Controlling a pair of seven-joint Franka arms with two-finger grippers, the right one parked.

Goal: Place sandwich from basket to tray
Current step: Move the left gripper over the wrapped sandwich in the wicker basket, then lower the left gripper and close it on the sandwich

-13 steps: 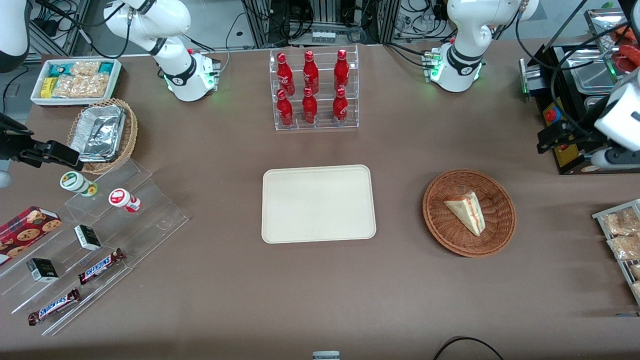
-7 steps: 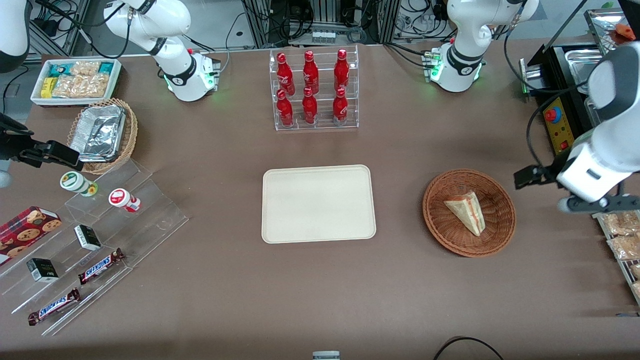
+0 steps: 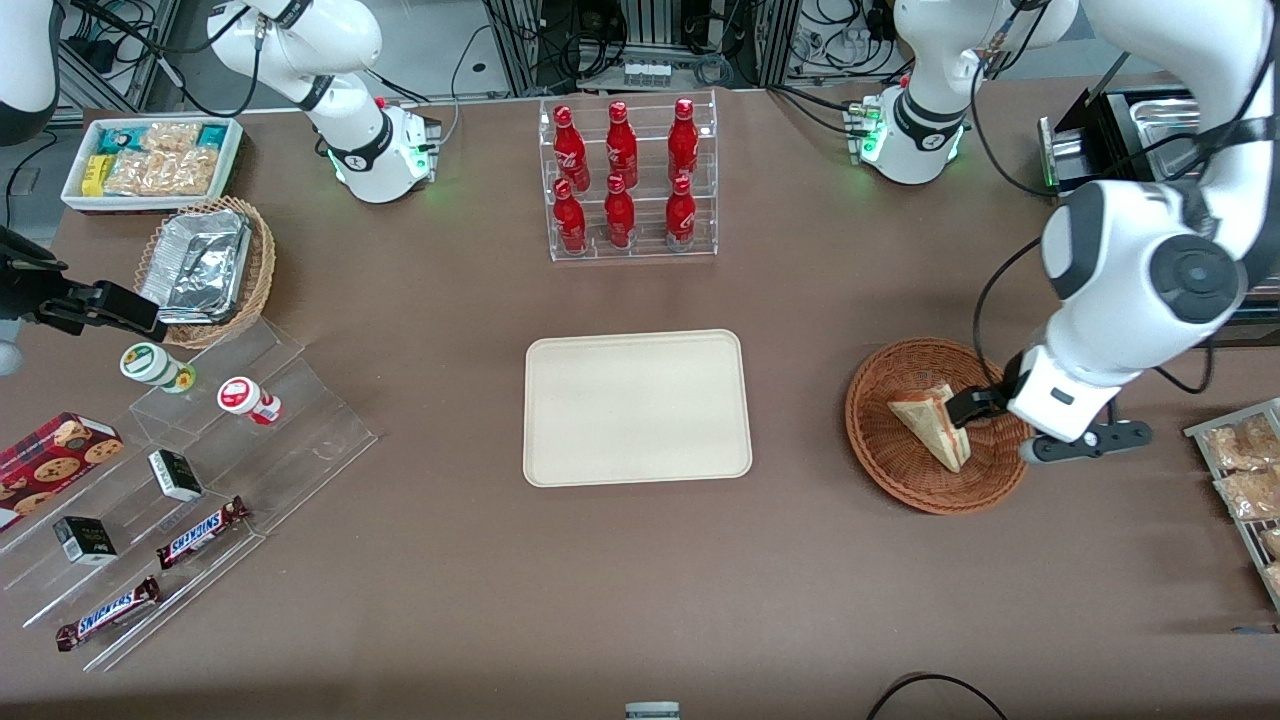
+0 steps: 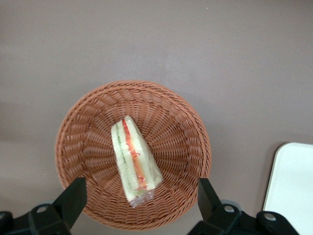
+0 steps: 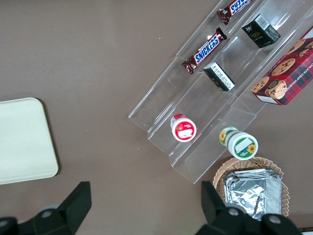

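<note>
The sandwich (image 3: pixel 922 418) is a pale wedge with red and green layers, lying in the reddish-brown wicker basket (image 3: pixel 880 470). My left gripper (image 3: pixel 985 408) hangs above the basket, over the edge nearest the working arm's end of the table. In the left wrist view its black fingers (image 4: pixel 74 195) stand wide apart, so the gripper (image 4: pixel 139 198) is open, with the sandwich (image 4: pixel 133 159) and basket (image 4: pixel 181 132) well below it, nothing held. The cream tray (image 3: pixel 637 407) lies bare at the table's middle, beside the basket; its corner shows as the tray (image 4: pixel 293 191).
A clear rack of red bottles (image 3: pixel 625 180) stands farther from the camera than the tray. A stepped acrylic stand with snacks (image 3: pixel 200 460), a tan basket of foil trays (image 3: pixel 205 265) and a white snack bin (image 3: pixel 150 160) sit toward the parked arm's end. A wire rack of packets (image 3: pixel 1245 470) lies near the working arm.
The left arm has swung in from the working arm's end of the table and come over the basket. The sandwich, basket and tray have not moved.
</note>
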